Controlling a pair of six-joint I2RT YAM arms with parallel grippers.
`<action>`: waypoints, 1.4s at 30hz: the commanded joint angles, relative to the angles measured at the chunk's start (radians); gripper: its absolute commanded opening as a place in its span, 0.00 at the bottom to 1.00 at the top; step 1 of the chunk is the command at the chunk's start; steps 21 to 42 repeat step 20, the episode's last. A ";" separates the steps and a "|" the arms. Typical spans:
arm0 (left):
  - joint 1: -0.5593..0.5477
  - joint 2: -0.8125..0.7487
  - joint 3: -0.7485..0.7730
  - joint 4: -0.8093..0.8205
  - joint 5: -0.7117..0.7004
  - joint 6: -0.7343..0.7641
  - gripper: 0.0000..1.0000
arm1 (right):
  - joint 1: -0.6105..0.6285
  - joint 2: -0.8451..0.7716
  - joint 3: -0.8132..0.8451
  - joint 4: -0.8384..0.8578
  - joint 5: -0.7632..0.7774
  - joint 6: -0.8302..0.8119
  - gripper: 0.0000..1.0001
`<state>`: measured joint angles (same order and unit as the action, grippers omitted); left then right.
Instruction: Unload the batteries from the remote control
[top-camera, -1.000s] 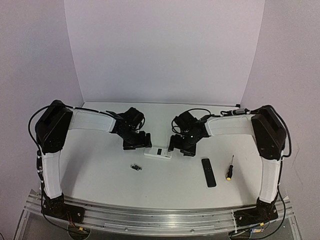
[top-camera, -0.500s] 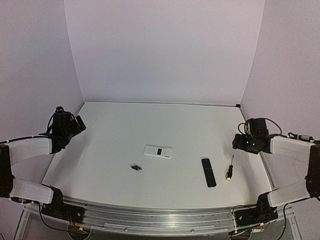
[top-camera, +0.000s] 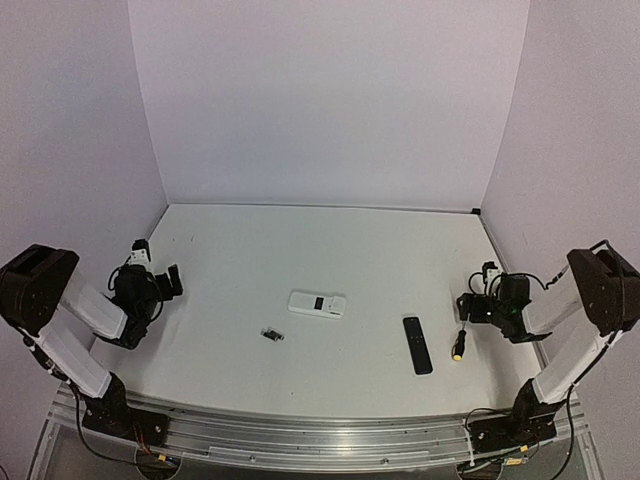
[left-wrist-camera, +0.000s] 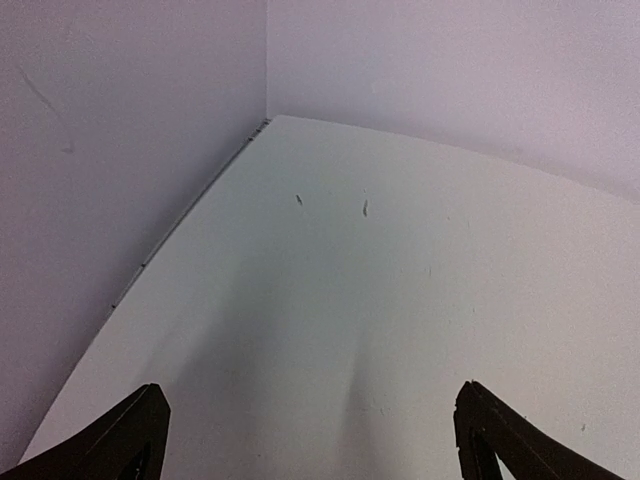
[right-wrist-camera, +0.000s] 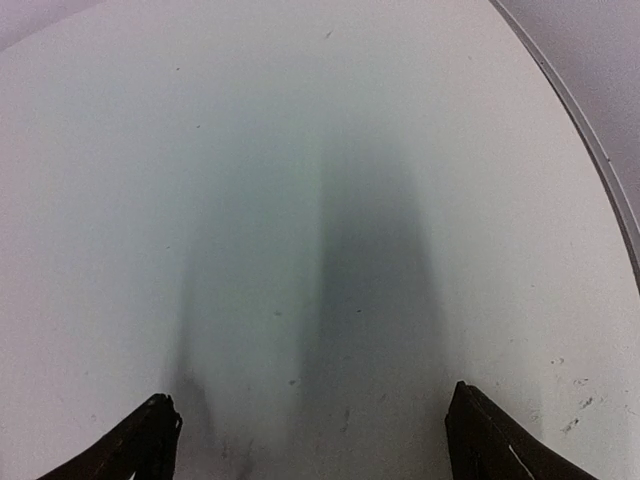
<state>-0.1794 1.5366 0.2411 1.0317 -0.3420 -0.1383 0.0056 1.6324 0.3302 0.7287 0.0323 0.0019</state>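
The white remote control (top-camera: 317, 304) lies flat at the middle of the table, plain back up with small dark marks. The batteries (top-camera: 272, 334) are a tiny dark pair on the table just front-left of it. My left gripper (top-camera: 170, 282) is folded back at the table's left edge, far from both, open and empty; its wrist view (left-wrist-camera: 312, 440) shows only bare table between spread fingertips. My right gripper (top-camera: 463, 306) is folded back at the right edge, open and empty, its wrist view (right-wrist-camera: 312, 440) also showing only bare table.
A slim black remote (top-camera: 417, 344) lies right of centre. A yellow-and-black-handled screwdriver (top-camera: 459, 336) lies beside it, close to my right gripper. The back wall and side walls enclose the table (top-camera: 320, 240).
Both arms have pulled away from the white remote and folded back to the table's left and right edges. The remote and the batteries have stayed in place.
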 joint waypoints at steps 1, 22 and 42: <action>0.022 0.124 0.038 0.183 0.148 0.106 0.99 | -0.068 0.024 0.034 0.020 -0.174 0.035 0.88; 0.066 0.112 0.053 0.133 0.165 0.045 1.00 | -0.067 0.026 0.109 -0.133 -0.081 0.067 0.93; 0.066 0.112 0.053 0.133 0.165 0.045 1.00 | -0.067 0.026 0.109 -0.133 -0.081 0.067 0.93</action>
